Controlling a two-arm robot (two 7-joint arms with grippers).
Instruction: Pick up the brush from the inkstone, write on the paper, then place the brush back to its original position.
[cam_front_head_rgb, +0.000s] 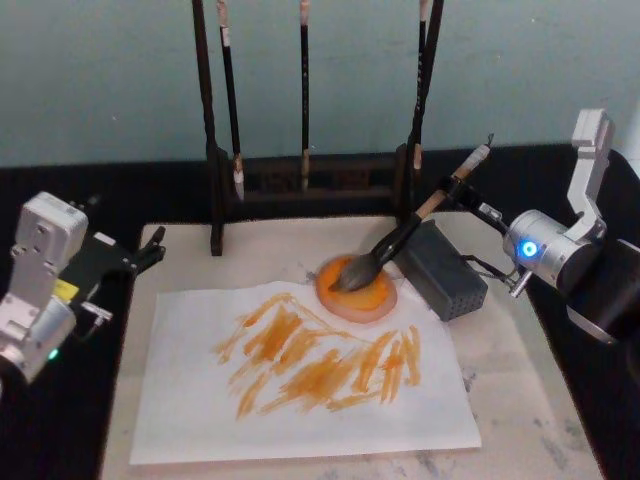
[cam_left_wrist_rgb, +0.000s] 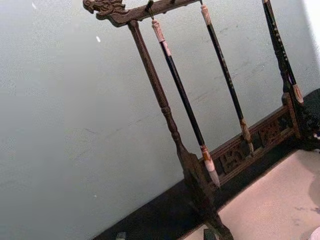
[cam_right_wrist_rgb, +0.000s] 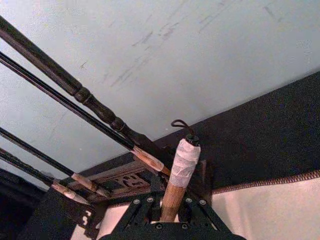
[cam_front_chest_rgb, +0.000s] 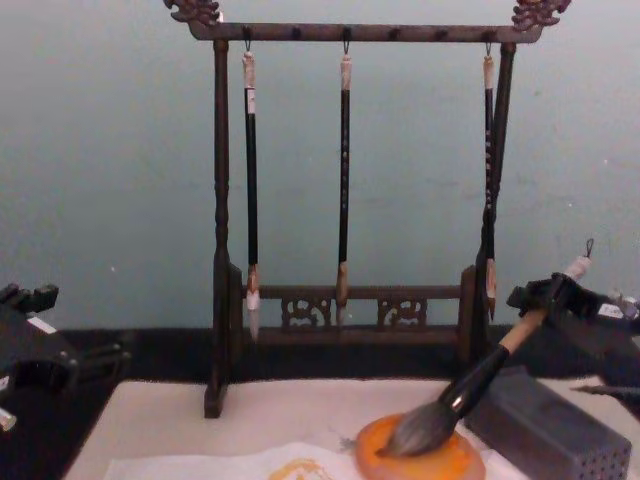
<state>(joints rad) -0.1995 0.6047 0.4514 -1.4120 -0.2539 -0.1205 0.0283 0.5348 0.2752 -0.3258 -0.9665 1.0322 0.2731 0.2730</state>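
The brush (cam_front_head_rgb: 400, 238) lies tilted, its bushy grey bristles resting on the round orange inkstone (cam_front_head_rgb: 376, 300) and its tan handle rising to the back right. My right gripper (cam_front_head_rgb: 456, 188) is shut on the upper handle, just below the white-wrapped end (cam_right_wrist_rgb: 184, 160). In the chest view the brush (cam_front_chest_rgb: 478, 376) slants from the inkstone (cam_front_chest_rgb: 450, 465) up to the right gripper (cam_front_chest_rgb: 548, 296). The paper (cam_front_head_rgb: 200, 400) lies in front of the inkstone and carries several orange strokes. My left gripper (cam_front_head_rgb: 150, 252) is open, parked off the mat's back left corner.
A grey block with dotted holes (cam_front_head_rgb: 446, 274) sits right of the inkstone, under the brush handle. A dark wooden rack (cam_front_chest_rgb: 345, 305) with three thin hanging brushes stands behind. The beige mat (cam_front_head_rgb: 540, 420) lies under the paper, on a black table.
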